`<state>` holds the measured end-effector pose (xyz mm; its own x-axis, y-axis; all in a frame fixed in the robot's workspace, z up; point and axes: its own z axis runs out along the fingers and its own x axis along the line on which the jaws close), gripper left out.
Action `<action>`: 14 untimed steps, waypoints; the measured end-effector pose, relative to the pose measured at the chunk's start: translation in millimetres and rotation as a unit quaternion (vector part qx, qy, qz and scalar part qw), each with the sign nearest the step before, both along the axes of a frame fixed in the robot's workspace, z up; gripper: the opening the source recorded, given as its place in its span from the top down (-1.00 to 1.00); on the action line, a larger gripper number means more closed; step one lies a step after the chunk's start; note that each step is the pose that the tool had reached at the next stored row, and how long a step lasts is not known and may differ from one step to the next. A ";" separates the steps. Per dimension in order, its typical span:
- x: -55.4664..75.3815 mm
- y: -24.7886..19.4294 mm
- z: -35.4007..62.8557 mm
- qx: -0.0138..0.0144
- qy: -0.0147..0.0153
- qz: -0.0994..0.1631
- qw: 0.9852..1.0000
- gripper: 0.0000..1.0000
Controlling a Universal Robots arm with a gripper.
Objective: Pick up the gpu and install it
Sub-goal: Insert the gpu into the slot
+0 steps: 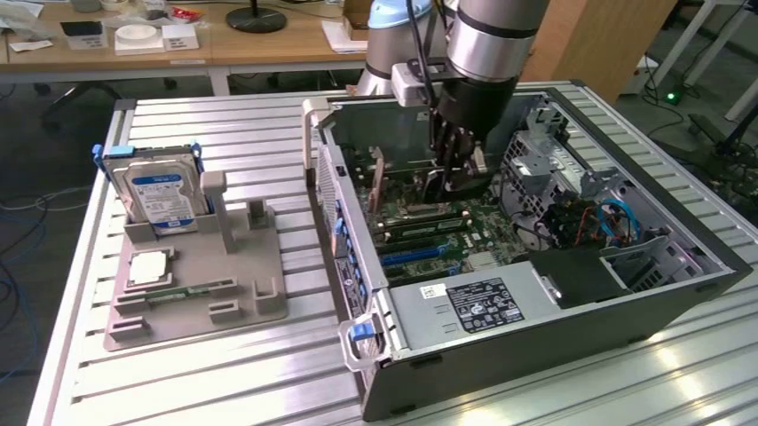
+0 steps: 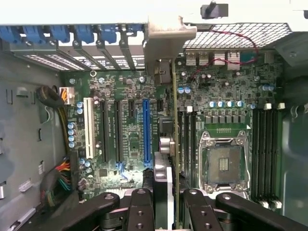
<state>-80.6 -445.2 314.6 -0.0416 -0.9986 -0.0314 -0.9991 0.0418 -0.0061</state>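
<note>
My gripper (image 2: 166, 204) is shut on the gpu (image 2: 165, 168), which I see edge-on: a thin card running up to its silver end bracket (image 2: 166, 41) at the case's rear wall. The card stands upright over the green motherboard (image 2: 120, 96), just beside the long blue slot (image 2: 147, 130). I cannot tell whether its lower edge touches a slot. In the exterior view the gripper (image 1: 454, 182) reaches down into the open computer case (image 1: 556, 311) from above, near the case's rear half.
A grey holder (image 1: 237, 306) sits at the exterior view's left, carrying a silver hard drive with a blue label (image 1: 160, 197), a narrow memory stick (image 1: 186, 291) and a square chip (image 1: 148, 266). Inside the case are an empty processor socket (image 2: 224, 163), cable bundles (image 2: 60, 175) and a power supply (image 1: 474, 306).
</note>
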 end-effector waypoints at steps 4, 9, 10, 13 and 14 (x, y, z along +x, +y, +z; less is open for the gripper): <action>0.0 -4.4 -3.7 0.000 0.000 0.000 1.000 0.44; 0.1 -4.5 -11.5 0.000 0.000 0.000 1.000 0.44; 0.1 -4.5 -13.5 0.000 0.000 0.000 1.000 0.44; 0.1 -4.5 -18.9 0.000 0.000 0.000 1.000 0.44; 0.1 -4.5 -20.7 0.000 0.000 0.000 1.000 0.44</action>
<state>-80.6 -449.8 293.8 -0.0415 -0.9986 -0.0316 -0.9991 0.0417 -0.0064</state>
